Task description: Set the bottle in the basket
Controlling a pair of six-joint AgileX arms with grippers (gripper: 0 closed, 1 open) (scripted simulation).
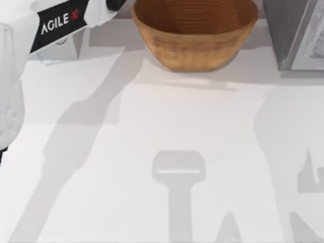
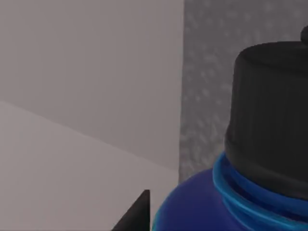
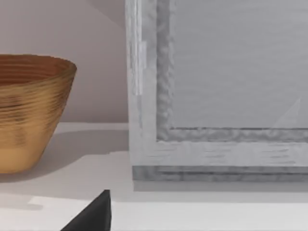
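The bottle (image 2: 250,159) fills the left wrist view from very near, with its black screw cap above a dark blue shoulder and a turquoise ring. One dark fingertip (image 2: 137,214) of my left gripper shows beside it, and the gripper is shut on the bottle. My left arm (image 1: 58,23) reaches along the table's far left, close to the left of the basket (image 1: 195,33). The basket is a wide tan woven bowl at the far middle; its rim (image 3: 33,62) also shows in the right wrist view. A dark fingertip (image 3: 94,216) of my right gripper shows low over the table, well off centre, with nothing by it.
A grey speckled framed box (image 1: 296,33) stands at the far right beside the basket, and its face (image 3: 216,96) is close in the right wrist view. A small pale object (image 1: 61,48) sits under my left arm. Arm shadows lie across the white table (image 1: 162,152).
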